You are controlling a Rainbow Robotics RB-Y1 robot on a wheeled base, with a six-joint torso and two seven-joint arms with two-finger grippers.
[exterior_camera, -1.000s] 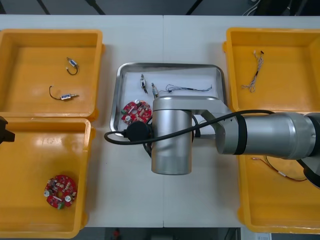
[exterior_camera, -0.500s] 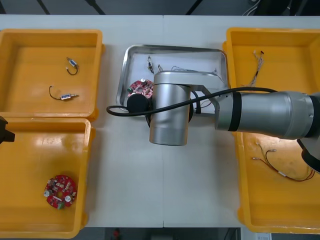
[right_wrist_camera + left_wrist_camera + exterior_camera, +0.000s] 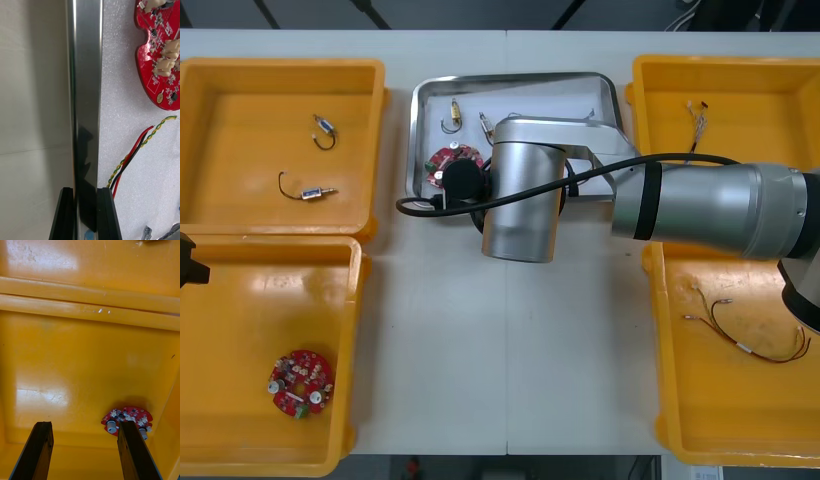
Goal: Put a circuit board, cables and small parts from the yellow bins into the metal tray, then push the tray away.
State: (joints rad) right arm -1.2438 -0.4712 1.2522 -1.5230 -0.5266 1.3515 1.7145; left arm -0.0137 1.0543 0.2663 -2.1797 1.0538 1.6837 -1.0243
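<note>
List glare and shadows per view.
Front view: soft sheen on the near-left yellow plastic bin's floor. Right wrist view: a bright streak along the shiny metal tray's rim, a dark patch ahead of the right pincer. Left wrist view: white glare patches on that bin's floor, faint shadow beside the round red circuit board.

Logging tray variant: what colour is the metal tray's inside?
White inside the metal tray, shiny bare rim; clearest in the right wrist view.

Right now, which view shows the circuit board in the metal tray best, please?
Right wrist view: the circuit board shows close, unhidden, in the metal tray. In front view, the right arm half hides it. The left wrist view faces another board in a yellow bin.
</note>
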